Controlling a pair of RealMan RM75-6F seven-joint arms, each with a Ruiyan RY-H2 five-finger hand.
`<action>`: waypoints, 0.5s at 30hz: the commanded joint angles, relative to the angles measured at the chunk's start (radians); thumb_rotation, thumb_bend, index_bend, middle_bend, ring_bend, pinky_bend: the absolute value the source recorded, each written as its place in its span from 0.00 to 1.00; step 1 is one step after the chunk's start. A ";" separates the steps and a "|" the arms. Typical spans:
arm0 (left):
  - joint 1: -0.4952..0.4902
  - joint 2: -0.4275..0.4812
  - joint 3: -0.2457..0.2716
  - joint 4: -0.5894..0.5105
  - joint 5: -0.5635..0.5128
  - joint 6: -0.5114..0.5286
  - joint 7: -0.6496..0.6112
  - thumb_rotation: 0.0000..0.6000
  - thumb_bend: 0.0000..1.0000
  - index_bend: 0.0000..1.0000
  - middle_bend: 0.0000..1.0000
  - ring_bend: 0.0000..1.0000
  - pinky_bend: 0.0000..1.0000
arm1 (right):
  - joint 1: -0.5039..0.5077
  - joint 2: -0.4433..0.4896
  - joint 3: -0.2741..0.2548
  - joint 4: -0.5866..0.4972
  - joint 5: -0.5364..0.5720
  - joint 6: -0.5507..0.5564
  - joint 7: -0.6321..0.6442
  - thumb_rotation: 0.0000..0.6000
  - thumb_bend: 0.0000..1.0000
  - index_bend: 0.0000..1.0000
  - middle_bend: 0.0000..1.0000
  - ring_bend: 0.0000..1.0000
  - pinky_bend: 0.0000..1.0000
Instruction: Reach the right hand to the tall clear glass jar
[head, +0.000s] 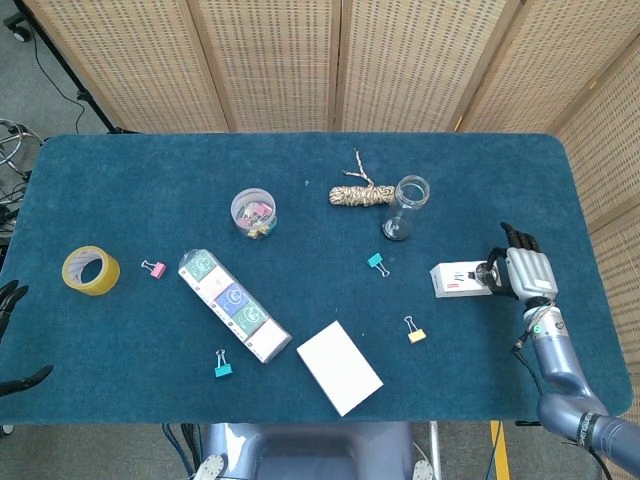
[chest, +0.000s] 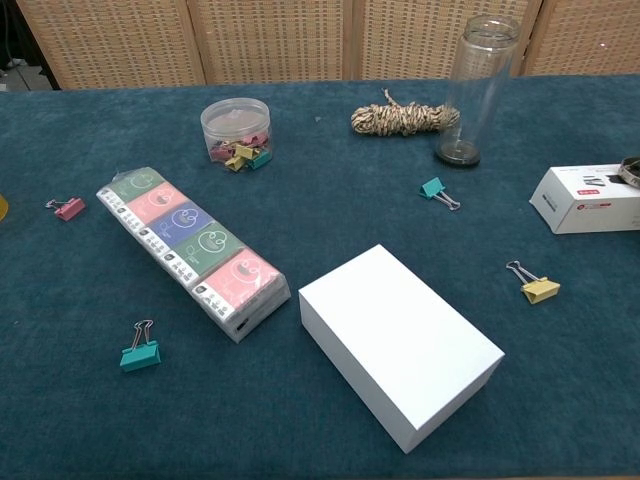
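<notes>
Blue table (head: 150, 190) with stationery items; right hand (head: 522, 272) beside a small white box (head: 460, 279), tall clear glass jar (head: 404, 206) standing apart from it.

Head view: jar upright, right of centre, far half, just right of a twine bundle (head: 358, 194). Right hand at the right edge, fingers on the box's right end; whether it grips the box cannot be told. Left hand (head: 14, 340) at the left edge, only dark fingertips showing, apart, nothing in them. Tape roll (head: 90, 270) far left; round tub of clips (head: 254, 213) left of centre; sleeve of coloured packs (head: 234, 303); white carton (head: 339, 367) near edge.
Chest view: jar (chest: 477, 88) upright, far right; teal clip (chest: 436, 191) just nearer; box (chest: 590, 199) at right edge with a round metal-rimmed thing on top; yellow clip (chest: 537, 286) nearer.
</notes>
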 joint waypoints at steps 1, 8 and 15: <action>-0.001 0.000 0.000 -0.002 -0.001 -0.002 0.002 1.00 0.12 0.00 0.00 0.00 0.00 | 0.000 -0.001 0.000 0.003 -0.004 0.002 0.006 1.00 0.49 0.57 0.00 0.00 0.00; -0.001 -0.001 0.000 -0.003 0.000 -0.002 0.005 1.00 0.12 0.00 0.00 0.00 0.00 | -0.002 -0.004 -0.001 0.007 -0.012 0.012 0.014 1.00 0.53 0.64 0.00 0.00 0.00; -0.001 0.003 0.000 -0.002 0.002 -0.003 -0.007 1.00 0.12 0.00 0.00 0.00 0.00 | -0.007 0.022 0.009 -0.036 -0.039 0.049 0.021 1.00 0.55 0.65 0.00 0.00 0.00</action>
